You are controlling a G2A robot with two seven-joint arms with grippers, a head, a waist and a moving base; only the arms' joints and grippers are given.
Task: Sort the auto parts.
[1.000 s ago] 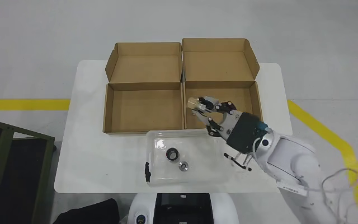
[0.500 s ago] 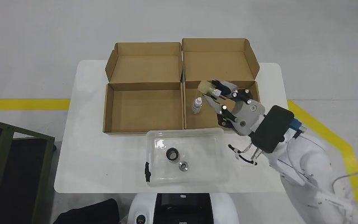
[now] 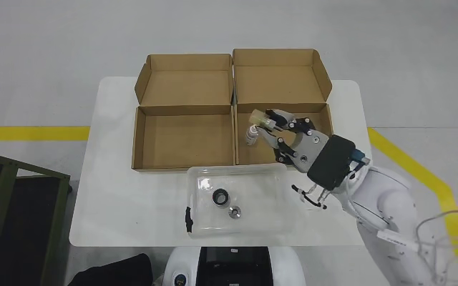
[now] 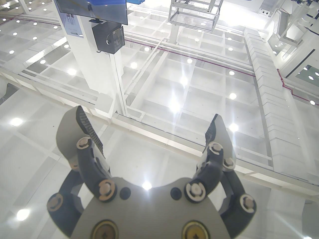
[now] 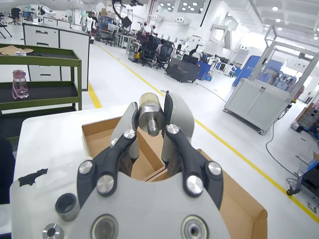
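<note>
Way it points: The metal part (image 5: 149, 118) I hold has its long side running the same way as the fingers. Its screw end points back at the wrist. Its yellowish cap end points away, out past the fingertips.
Right box: The right box (image 3: 315, 139) is open and sits in the upper right of the top view. I see a small pale part (image 3: 252, 133) in it, close to its left wall.
Left box: The left box (image 3: 184, 139) is open too. It sits side by side with the right box, and their walls touch.
Clear bin: The clear bin (image 3: 275, 214) sits just below the boxes, in the middle of the top view. In it lie a dark ring (image 3: 220, 195) and a silver round part (image 3: 235, 211). They are near each other but apart.
Part and hand: The metal part sits right between the two fingers, up near their tips. One finger presses on each side.
Right hand: My right gripper (image 3: 262, 120) is squeezed tight on the metal part. It is above the left end of the right box.
Left hand: My left gripper (image 4: 148, 115) is spread wide and points up at the ceiling.
Table: The boxes and the bin stand on a white table (image 3: 114, 179).
</note>
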